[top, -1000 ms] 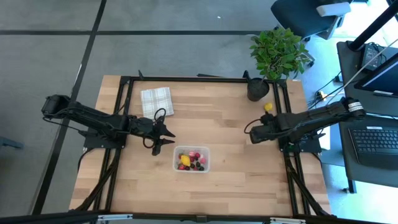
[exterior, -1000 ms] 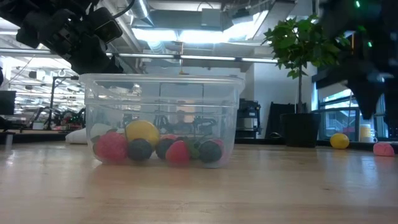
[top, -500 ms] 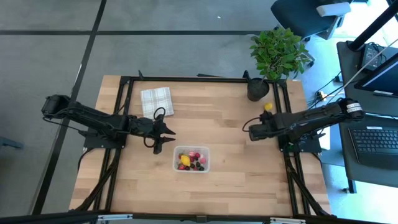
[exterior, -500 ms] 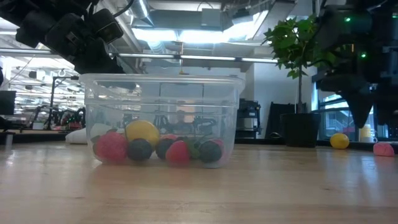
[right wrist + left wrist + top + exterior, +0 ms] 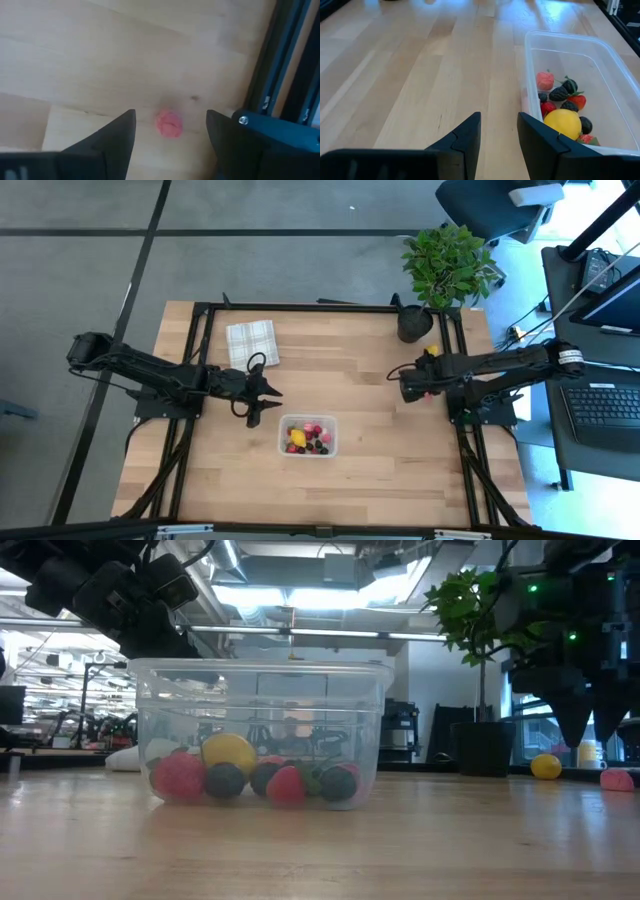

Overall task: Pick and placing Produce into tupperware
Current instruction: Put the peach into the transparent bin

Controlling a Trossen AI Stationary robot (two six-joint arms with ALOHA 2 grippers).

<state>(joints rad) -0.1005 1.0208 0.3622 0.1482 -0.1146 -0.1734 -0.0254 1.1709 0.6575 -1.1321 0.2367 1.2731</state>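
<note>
Clear tupperware [image 5: 308, 436] – berries, lemon [image 5: 562, 123] inside

Overhead cam looks down – low cam level, both catch tupperware [image 5: 308, 436].

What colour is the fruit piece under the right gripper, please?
Pink; the fruit piece shows best in the right wrist view.

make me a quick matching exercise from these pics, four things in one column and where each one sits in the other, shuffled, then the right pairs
Things
1. yellow lemon
2. pink berry
3. checked cloth
4. potted plant

Places
A. at the table's far right corner
B. on bare wood, framed by the right gripper's open jaws
C. inside the tupperware
D. flat on the table, beyond the left gripper

Pairs: 1-C, 2-B, 3-D, 4-A
</note>
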